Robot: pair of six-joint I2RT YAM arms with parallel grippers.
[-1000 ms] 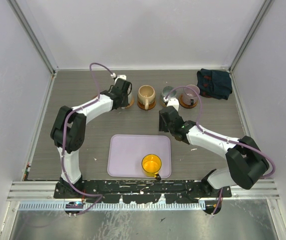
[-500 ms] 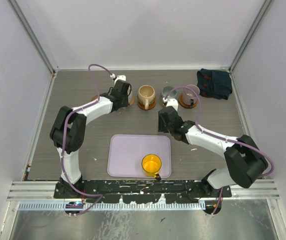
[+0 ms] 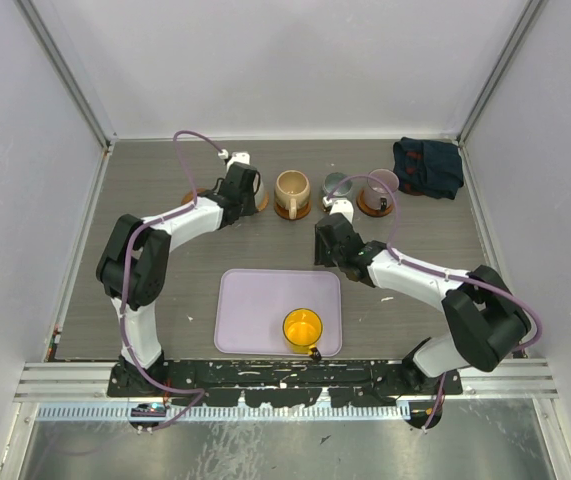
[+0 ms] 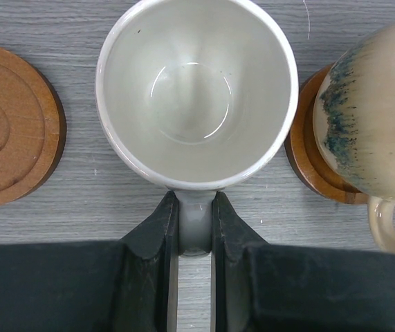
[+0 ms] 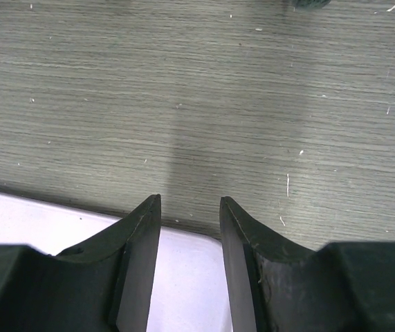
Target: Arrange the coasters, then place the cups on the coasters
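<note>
Left pincer (image 4: pixel 196 207) clamped on a mug handle; right pincer (image 5: pixel 190 207) empty at the tray edge.
Left fingers (image 4: pixel 161 232) were nearly closed, gripping the handle of the cream-white glazed mug (image 4: pixel 196 90), which sat just beyond the tips, mouth up; a bare round brown wooden coaster (image 4: pixel 10 128) lay to its left, apart; the tan-beige speckled mug (image 4: pixel 373 117) stood on another round wooden coaster (image 4: pixel 308 166) to its right; what lay under the white mug could not be told; right jaws stood partly open, holding nothing, over the grey wood-grain table (image 5: pixel 197 90) and a corner of the lavender rectangular tray (image 3: pixel 255 300); the yellow-orange translucent mug (image 3: pixel 303 327) sat on that tray, well apart from both pincers.
</note>
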